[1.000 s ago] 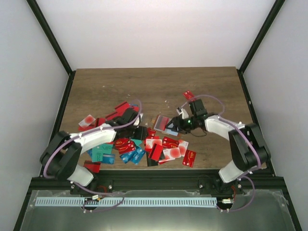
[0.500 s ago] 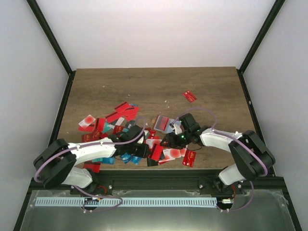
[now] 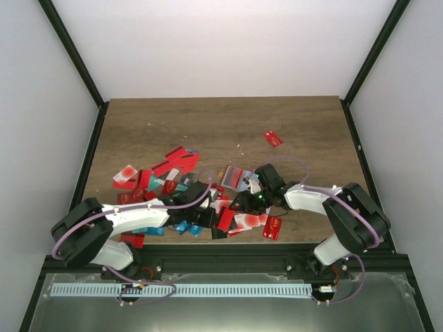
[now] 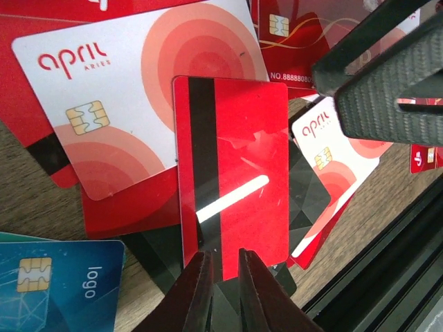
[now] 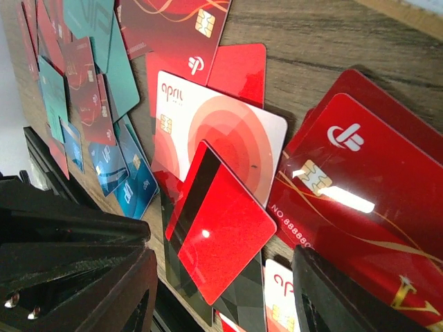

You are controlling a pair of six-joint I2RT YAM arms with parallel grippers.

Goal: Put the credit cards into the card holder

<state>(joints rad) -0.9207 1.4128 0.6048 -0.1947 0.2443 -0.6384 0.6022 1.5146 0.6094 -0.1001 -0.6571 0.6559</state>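
The left pincer (image 4: 220,271) is nearly closed on the near edge of a red card (image 4: 239,173), stripe side up, in the heap of cards (image 3: 181,160) on the surface (image 3: 221,124). The right pincer (image 5: 223,259) stands half open on either side of that card and grips nothing. The card holder (image 3: 233,177) lies just beyond it.

One card holder (image 3: 233,177); dozens of credit cards (image 3: 181,160) (overlapping, so no exact count), plus one stray red card (image 3: 273,138) at upper right.

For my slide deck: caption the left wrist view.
Left gripper is at the near edge of a stripe-up red card that overlaps a white april card.
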